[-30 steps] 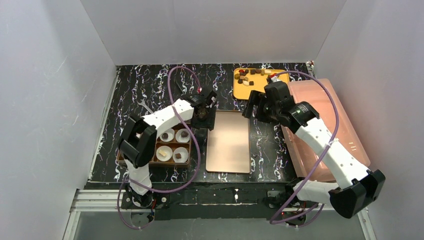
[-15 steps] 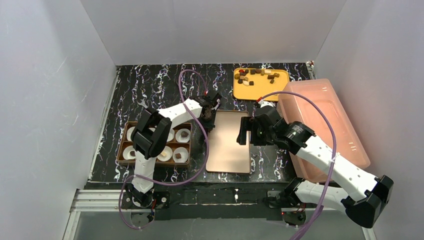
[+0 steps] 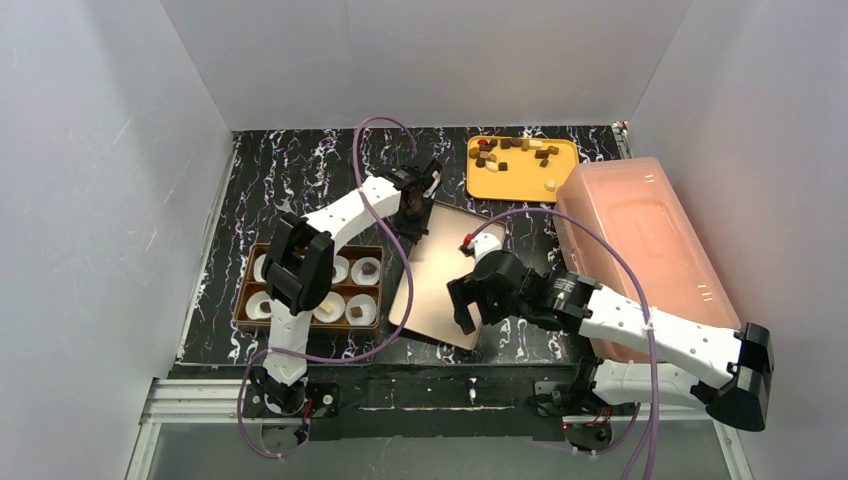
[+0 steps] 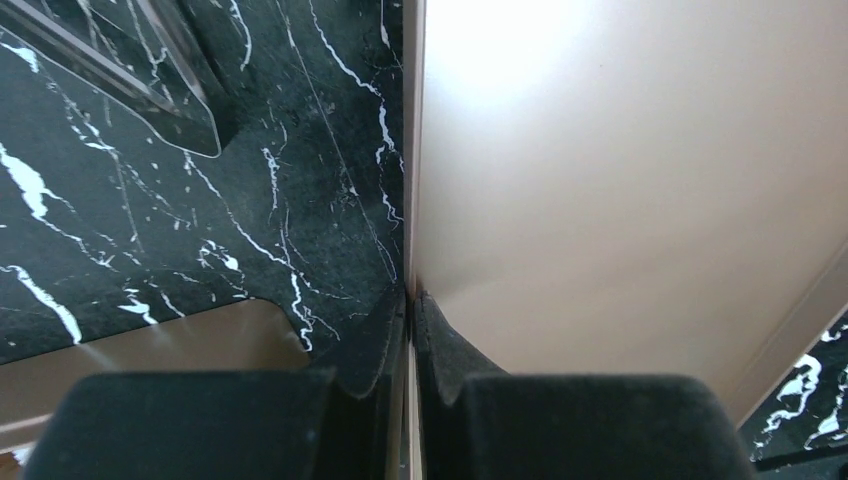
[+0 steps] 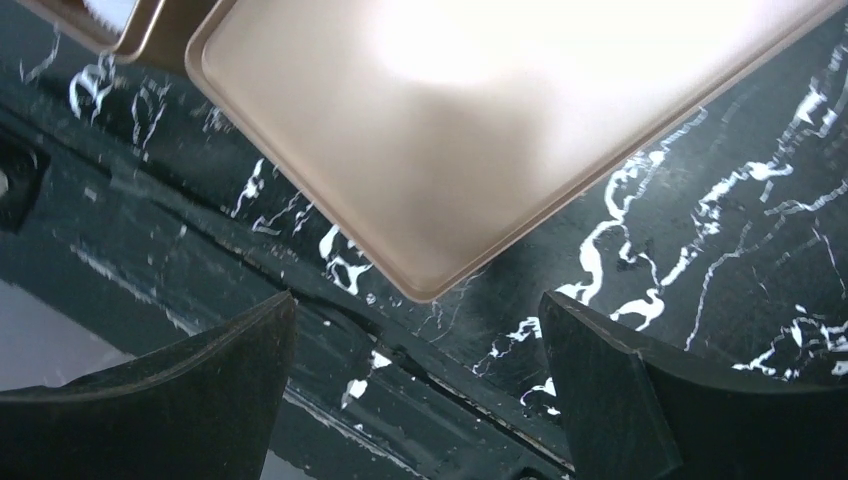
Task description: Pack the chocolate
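Observation:
Chocolate (image 3: pixel 487 157) chunks, dark, tan and cream, lie scattered on a yellow tray (image 3: pixel 520 186) at the back. A few more sit in white paper cups (image 3: pixel 362 309) inside the brown box (image 3: pixel 243 306) on the left. My left gripper (image 3: pixel 413 197) (image 4: pixel 410 300) is shut on the rim at the far left corner of the copper-brown lid (image 3: pixel 440 280) (image 4: pixel 620 180), which lies skewed in the middle. My right gripper (image 3: pixel 466 307) (image 5: pixel 418 312) hangs open over the lid's (image 5: pixel 450 120) near corner, with nothing between its fingers.
A pink translucent lidded container (image 3: pixel 640 240) fills the right side. The black marbled tabletop (image 3: pixel 290 180) ends at a dark front rail (image 3: pixel 430 385). A clear plastic piece (image 4: pixel 150 80) lies on the table left of the lid.
My left gripper has shut on the lid's far corner, and the lid has turned askew. My right arm swung from beside the yellow tray down to the lid's near corner.

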Motion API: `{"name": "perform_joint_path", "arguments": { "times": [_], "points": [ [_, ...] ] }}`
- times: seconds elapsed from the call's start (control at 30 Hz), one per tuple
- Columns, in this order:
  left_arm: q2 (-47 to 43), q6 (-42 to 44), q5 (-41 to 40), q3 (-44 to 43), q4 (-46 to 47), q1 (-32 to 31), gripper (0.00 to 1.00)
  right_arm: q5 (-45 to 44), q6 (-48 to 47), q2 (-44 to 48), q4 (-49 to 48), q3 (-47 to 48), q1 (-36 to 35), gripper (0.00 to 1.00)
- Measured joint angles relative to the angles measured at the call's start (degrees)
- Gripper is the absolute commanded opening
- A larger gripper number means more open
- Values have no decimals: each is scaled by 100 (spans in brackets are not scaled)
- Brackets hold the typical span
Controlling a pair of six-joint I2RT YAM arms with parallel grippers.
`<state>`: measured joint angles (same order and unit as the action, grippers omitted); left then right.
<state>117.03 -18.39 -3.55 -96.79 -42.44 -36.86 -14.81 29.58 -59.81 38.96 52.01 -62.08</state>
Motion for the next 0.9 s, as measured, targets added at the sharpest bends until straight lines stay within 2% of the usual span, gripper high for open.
{"name": "perform_joint_path", "arguments": {
  "times": [0.23,0.4,0.6,0.9],
  "points": [
    [61,157,280,-577,-629,50,0,-592,-538,-636,-31,372,-1233,99],
    [221,221,470,-817,-1014,48,0,-1294,-811,-1600,120,1045,-1958,98],
    [354,238,678,-850,-1377,55,0,-1941,-927,-2524,286,1338,-2479,98],
    [363,280,938,-1078,-1735,197,0,-2452,-914,-3390,555,1808,-3032,98]
  ]
}}
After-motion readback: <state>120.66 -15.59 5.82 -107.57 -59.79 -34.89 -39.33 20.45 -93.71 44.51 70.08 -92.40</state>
